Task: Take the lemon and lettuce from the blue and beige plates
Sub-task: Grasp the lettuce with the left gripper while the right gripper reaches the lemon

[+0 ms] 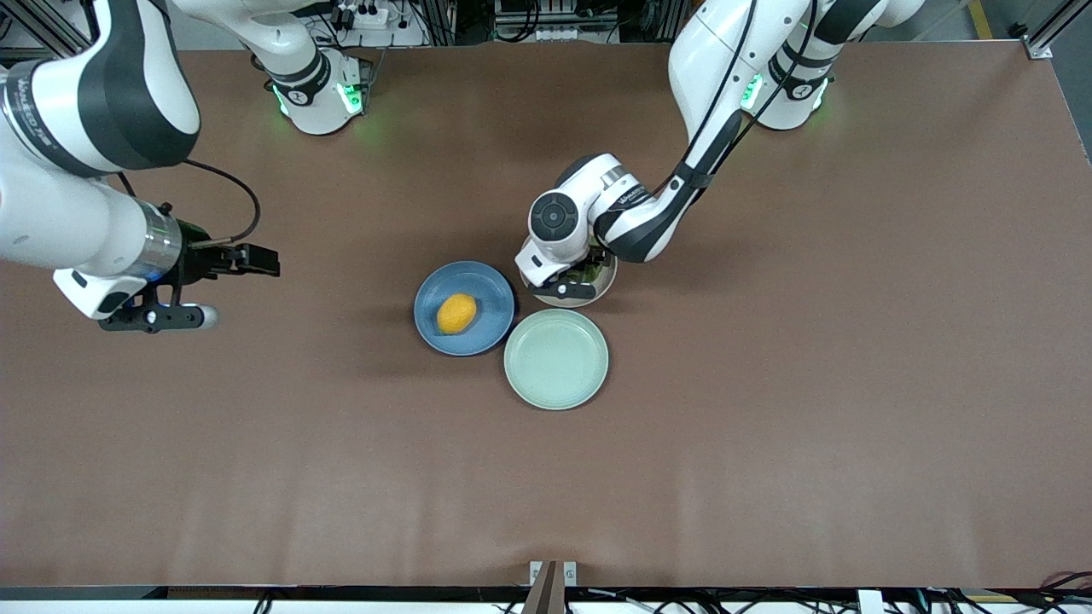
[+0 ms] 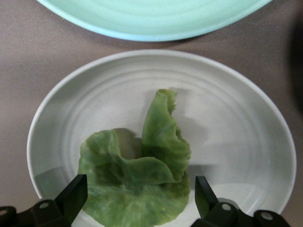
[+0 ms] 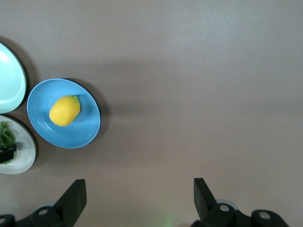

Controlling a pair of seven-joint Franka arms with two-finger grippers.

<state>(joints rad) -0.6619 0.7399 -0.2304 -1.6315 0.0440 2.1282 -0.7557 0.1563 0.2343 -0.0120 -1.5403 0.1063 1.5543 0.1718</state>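
Note:
The lemon (image 1: 456,313) lies on the blue plate (image 1: 486,286); both also show in the right wrist view, lemon (image 3: 64,110) on plate (image 3: 80,135). The lettuce (image 2: 137,184) lies on the beige plate (image 2: 227,123). In the front view the left hand covers most of that plate (image 1: 607,281). My left gripper (image 1: 570,286) is low over the beige plate, open, its fingers (image 2: 73,196) on either side of the lettuce, not closed on it. My right gripper (image 1: 239,268) is open and empty over bare table toward the right arm's end, apart from the plates.
An empty mint-green plate (image 1: 556,358) sits nearer the front camera, close beside the blue and beige plates; its rim shows in the left wrist view (image 2: 156,19). The three plates cluster mid-table on brown tabletop (image 1: 768,384).

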